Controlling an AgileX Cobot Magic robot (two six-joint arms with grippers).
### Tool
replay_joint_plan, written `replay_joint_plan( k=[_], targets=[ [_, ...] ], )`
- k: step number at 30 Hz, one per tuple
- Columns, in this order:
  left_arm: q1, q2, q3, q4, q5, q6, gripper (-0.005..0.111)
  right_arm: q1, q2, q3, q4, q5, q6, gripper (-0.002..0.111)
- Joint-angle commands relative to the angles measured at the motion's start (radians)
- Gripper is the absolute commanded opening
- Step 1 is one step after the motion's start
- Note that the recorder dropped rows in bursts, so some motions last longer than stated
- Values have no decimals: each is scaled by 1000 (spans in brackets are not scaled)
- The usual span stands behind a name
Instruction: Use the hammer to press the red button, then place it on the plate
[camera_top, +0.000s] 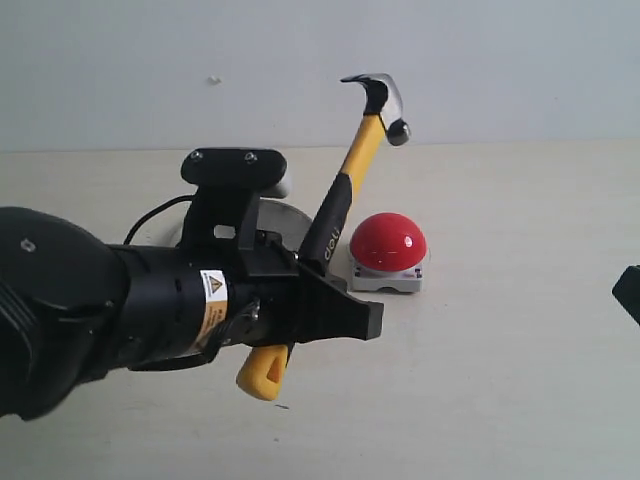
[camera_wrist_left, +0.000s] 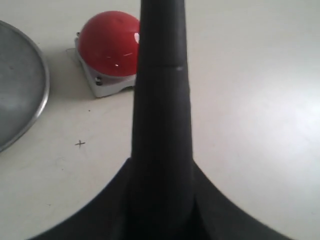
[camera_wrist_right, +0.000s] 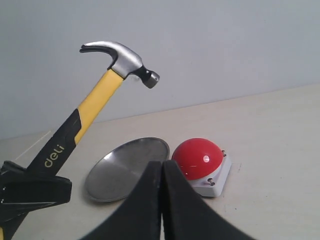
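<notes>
My left gripper is shut on the black grip of the hammer and holds it up off the table. The handle leans so that the steel head is high, above and a little behind the red button. The handle's yellow end sticks out below the jaws. In the left wrist view the dark handle fills the middle, with the button beyond it. The silver plate lies just left of the button, partly hidden behind the left arm. My right gripper is shut on nothing, away to the right.
A pale tabletop runs to a plain light wall behind. A small pen cross marks the table near the plate. Only a dark corner of the right gripper shows at the exterior view's right edge.
</notes>
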Motion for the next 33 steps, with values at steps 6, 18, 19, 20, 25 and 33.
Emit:
replay_joint_plan(
  k=[6,18,19,20,25,33],
  targets=[
    [-138,-4,-8,-222,241,204,0,2,-7,6,-8,1,-5,0],
    [-78,42,-80,-498,171,478,0,2,-7,6,-11,2,-5,0],
    [-71,53,-91,-551,173,536,0,2,-7,6,-11,2,-5,0],
    [-67,62,-103,-602,173,590,0,2,-7,6,-11,2,-5,0],
    [-47,123,-164,-900,205,934,0,2,-7,6,-11,2,-5,0],
    [-47,155,-229,-924,213,971,0,2,-7,6,-11,2,-5,0]
  ],
)
